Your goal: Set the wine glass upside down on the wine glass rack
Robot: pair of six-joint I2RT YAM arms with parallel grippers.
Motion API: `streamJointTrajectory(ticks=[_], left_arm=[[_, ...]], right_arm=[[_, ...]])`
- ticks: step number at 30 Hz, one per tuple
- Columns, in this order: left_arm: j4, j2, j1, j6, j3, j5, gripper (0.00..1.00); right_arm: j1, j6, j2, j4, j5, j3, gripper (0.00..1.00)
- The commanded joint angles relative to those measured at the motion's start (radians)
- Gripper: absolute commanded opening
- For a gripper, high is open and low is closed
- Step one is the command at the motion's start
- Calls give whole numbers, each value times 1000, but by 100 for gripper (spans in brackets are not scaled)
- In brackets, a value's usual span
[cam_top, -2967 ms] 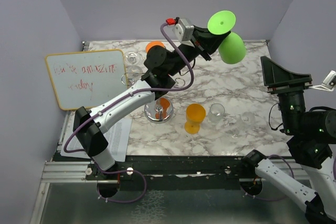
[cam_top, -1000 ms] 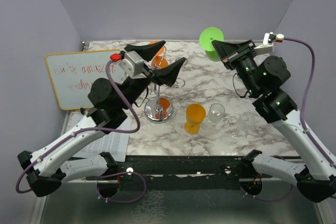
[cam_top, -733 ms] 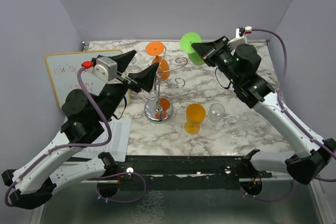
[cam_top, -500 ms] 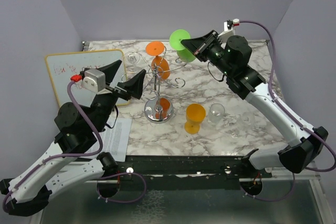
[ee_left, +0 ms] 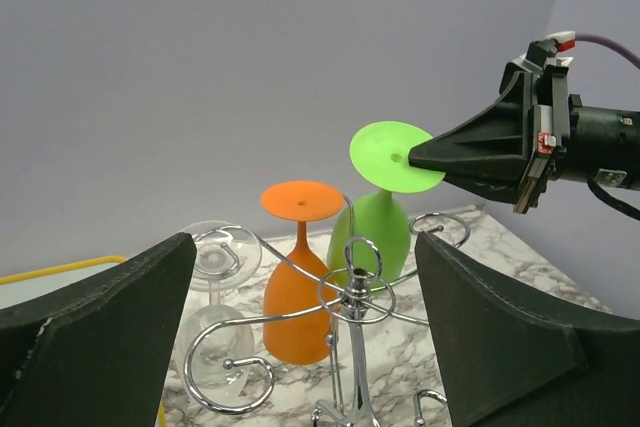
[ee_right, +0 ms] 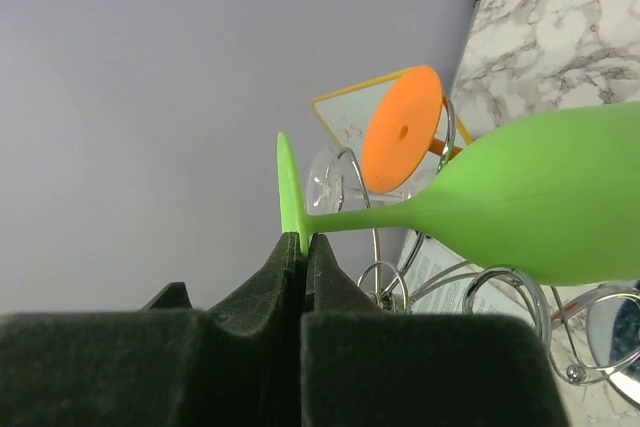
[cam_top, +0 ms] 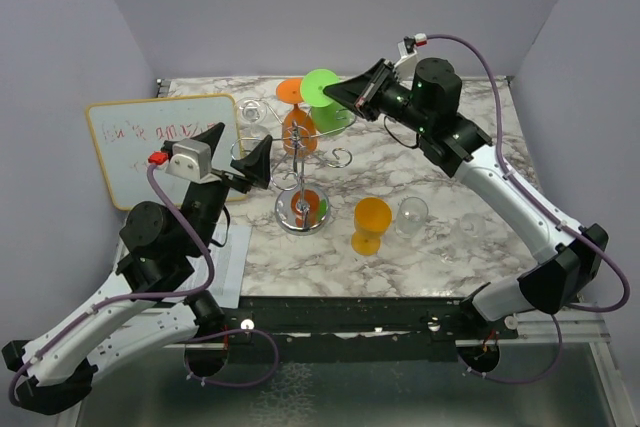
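Observation:
An upside-down green wine glass (cam_top: 325, 102) is pinched at the rim of its foot (ee_left: 390, 155) by my shut right gripper (cam_top: 348, 97). Its bowl (ee_right: 540, 207) hangs down among the far arms of the chrome wine glass rack (cam_top: 300, 162), close beside an orange glass (ee_left: 298, 292) hanging there. Whether the green stem touches the wire I cannot tell. A clear glass (ee_left: 215, 267) hangs on the rack's left arm. My left gripper (cam_top: 237, 152) stands wide open and empty, just left of the rack and facing it.
A whiteboard (cam_top: 160, 142) leans at the left, with a paper sheet (cam_top: 225, 262) in front of it. An orange glass (cam_top: 371, 224) and two clear glasses (cam_top: 412, 215) (cam_top: 470, 227) stand on the marble table right of the rack's disc base (cam_top: 302, 209).
My right arm has carried the green glass leftward to the rack, next to the orange glass. My left arm has drawn back left and lower, jaws now open.

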Motion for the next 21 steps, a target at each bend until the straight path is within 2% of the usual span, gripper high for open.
streamJointTrajectory(ticks=[1,21], left_arm=[[48,-25,-1,13,-25,-70,91],[88,-69,-2,-10,-59,-183,91]], right_arm=[[-2,11,2,-66,-85,62,1],[-1,-22,-29,-159,-174,38,1]])
